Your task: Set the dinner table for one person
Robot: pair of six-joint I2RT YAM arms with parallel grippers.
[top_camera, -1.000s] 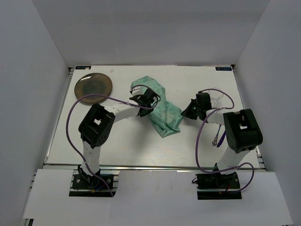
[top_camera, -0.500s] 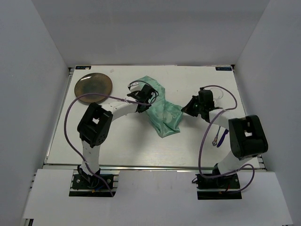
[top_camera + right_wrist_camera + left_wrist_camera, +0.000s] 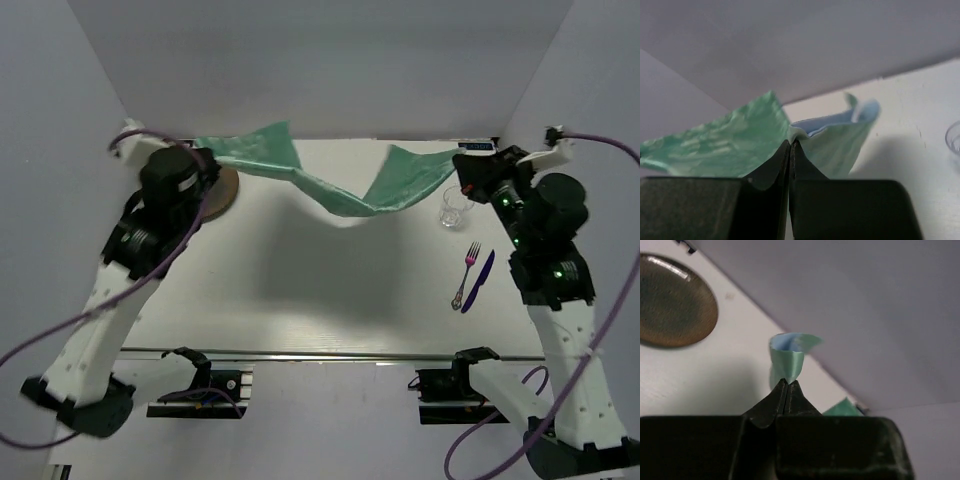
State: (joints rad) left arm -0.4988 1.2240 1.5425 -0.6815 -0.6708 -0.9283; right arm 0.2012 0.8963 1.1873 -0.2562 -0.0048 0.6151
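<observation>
From above, the shiny mint-green patterned cloth mat (image 3: 340, 190), a crumpled heap in the middle 1 second ago, now hangs stretched in the air between the 2 arms. It sags over the large flat matte white worktop (image 3: 300, 290). The left claw (image 3: 205, 160) has risen to 10 o'clock, above the round brown glazed plate (image 3: 228, 192). The right claw (image 3: 462, 170) is up at 2 o'clock, near the clear drinking glass (image 3: 455, 208), with the slim fork (image 3: 466, 270) and purple knife (image 3: 482, 280) at 3 o'clock. The left wrist view shows that claw (image 3: 786, 382) pinched fully closed on a curled mat corner (image 3: 787, 360). The right wrist view shows its claw (image 3: 790, 142) closed likewise on a folded corner (image 3: 740, 135). The mat looks opened out and ready to lay flat.
</observation>
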